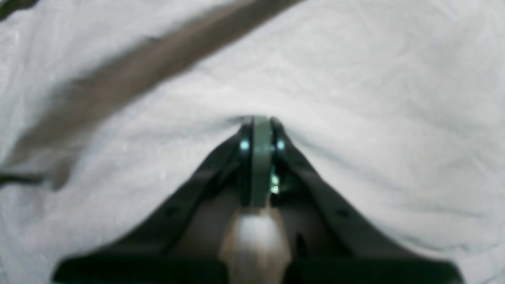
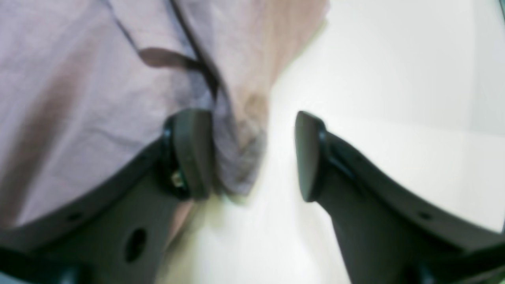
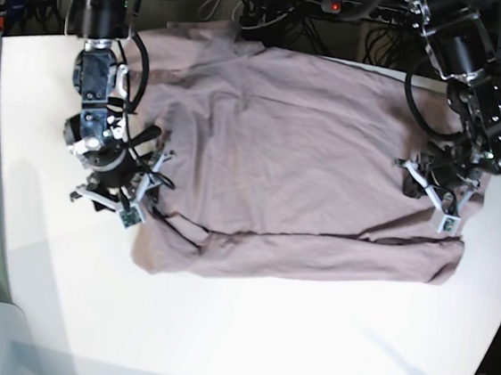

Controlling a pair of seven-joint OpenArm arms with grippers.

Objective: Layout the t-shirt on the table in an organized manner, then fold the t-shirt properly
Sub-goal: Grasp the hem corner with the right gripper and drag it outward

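The base view looks down from high on the whole worktop (image 3: 235,329). Each wrist view sits close behind its gripper, facing the t-shirt (image 3: 298,157) that all three share.

The left gripper (image 1: 258,122) was held with its jaws pressed fully together, their tips pinching the t-shirt (image 3: 299,148), near the right-hand edge of the table (image 3: 242,348) in the base view. The right gripper (image 2: 252,154) was held low near the opposite edge, jaws parted, one pad (image 2: 193,154) set against a hanging fold of cloth.
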